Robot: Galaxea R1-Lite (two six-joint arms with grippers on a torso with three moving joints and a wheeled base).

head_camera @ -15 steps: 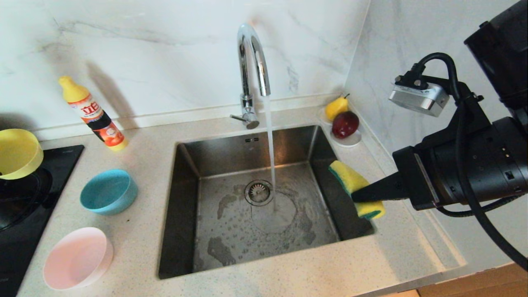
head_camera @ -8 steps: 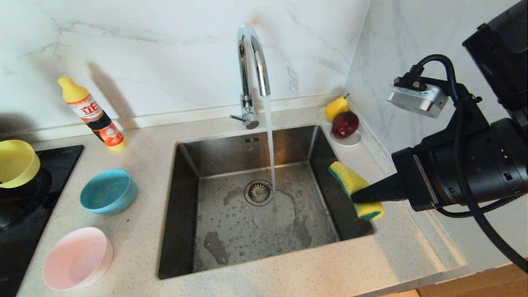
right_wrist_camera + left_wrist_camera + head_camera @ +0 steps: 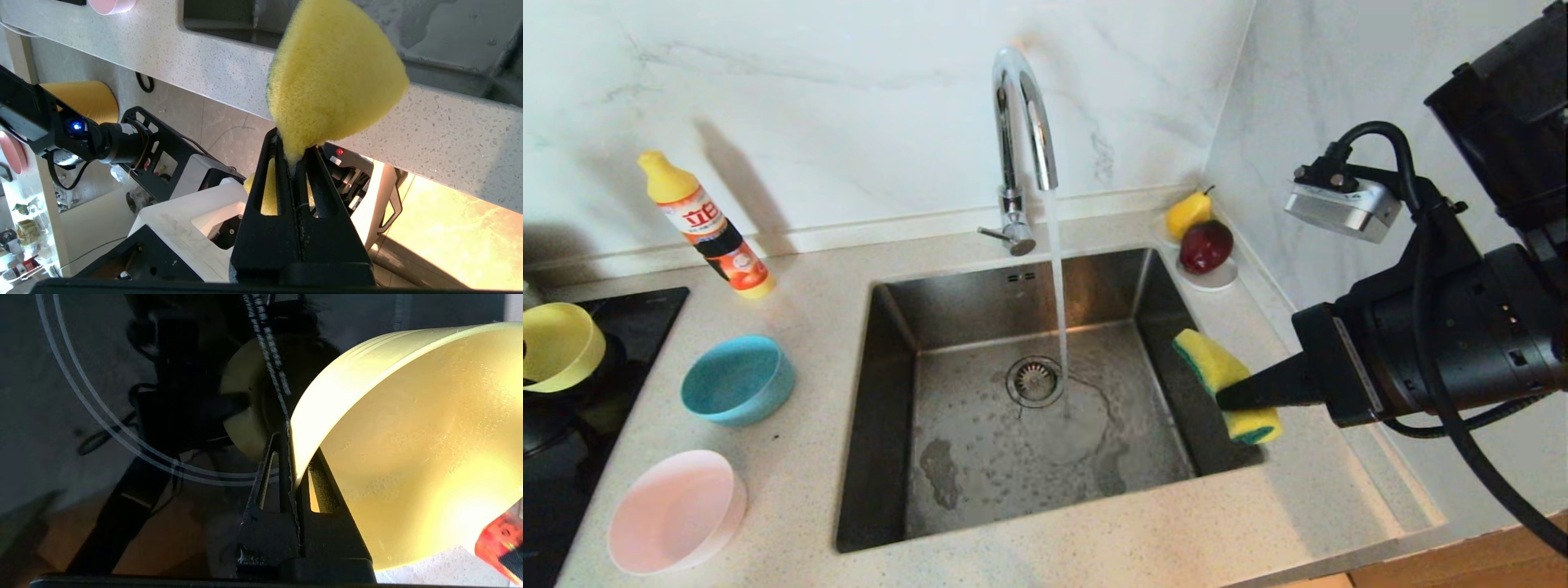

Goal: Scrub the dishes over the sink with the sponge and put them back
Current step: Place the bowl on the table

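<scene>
The right hand (image 3: 1241, 394) is clamped on the sponge (image 3: 1225, 384), pinching its narrow end so the broad yellow face juts free over the right edge of the sink (image 3: 890, 392), ready to scrub where the tap (image 3: 1021, 147) runs water down beside the drain. At the far left, the left hand (image 3: 295, 473) is clamped on the rim of the yellow bowl (image 3: 560, 347) over the dark hob (image 3: 572, 457); a rim grip leaves the inside open for scrubbing. The blue bowl (image 3: 737, 380) and pink bowl (image 3: 676, 510) sit on the surface (image 3: 809, 269), left of the sink.
</scene>
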